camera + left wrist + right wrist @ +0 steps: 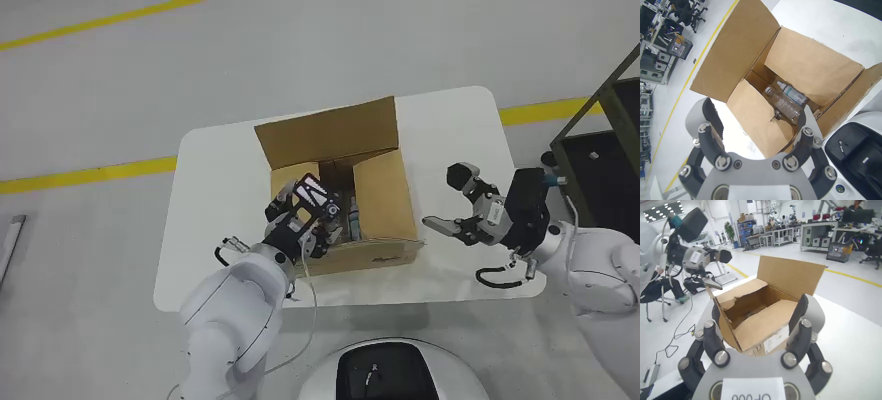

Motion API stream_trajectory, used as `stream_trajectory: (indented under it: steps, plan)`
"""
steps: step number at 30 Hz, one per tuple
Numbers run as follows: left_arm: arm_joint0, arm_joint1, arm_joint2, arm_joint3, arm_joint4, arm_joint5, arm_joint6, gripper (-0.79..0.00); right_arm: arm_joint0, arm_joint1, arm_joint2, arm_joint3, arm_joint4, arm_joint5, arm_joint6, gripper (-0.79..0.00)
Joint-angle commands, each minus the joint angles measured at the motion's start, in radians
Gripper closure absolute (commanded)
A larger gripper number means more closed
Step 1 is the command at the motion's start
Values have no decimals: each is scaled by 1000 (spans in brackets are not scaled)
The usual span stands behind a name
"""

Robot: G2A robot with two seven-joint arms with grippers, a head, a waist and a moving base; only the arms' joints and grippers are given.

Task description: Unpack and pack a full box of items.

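Note:
An open cardboard box [385,195] stands in the middle of the white table [215,230], its far flap up and its side flaps folded inward. Inside it [806,62] lie a clear plastic bottle [785,108] and a white-labelled bottle [793,92] side by side, with a small dark item [777,114] at the torn flap. My left gripper [312,225] hovers open over the box's near left corner, nothing between its fingers [712,115]. My right gripper [448,200] is open just right of the box, facing its side wall [757,332], apart from it. The left gripper [719,271] appears beyond the box.
A dark metal rack [600,150] stands off the table's right end. Bare table surface lies left of the box and at the far right corner [470,120]. Yellow floor lines [80,175] run behind the table.

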Motion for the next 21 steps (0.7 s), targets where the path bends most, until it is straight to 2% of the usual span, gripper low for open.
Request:
stream_trajectory:
  steps: [1, 6, 12, 21]
  plan:
    - [26, 3, 2, -20, -10, -9, 2, -785, 8, -2, -16, 12, 38, 12, 16, -9]
    - [60, 12, -3, -66, -40, -31, -1, -785, 41, -9, -104, 42, 80, 46, 78, 0]
    - [65, 21, -30, -92, -69, -40, -13, -785, 75, -9, -181, 55, 94, -50, 187, 0]
    - [14, 32, -91, -45, -49, 14, 1, -785, 53, 7, -198, 53, 88, -184, 287, 0]
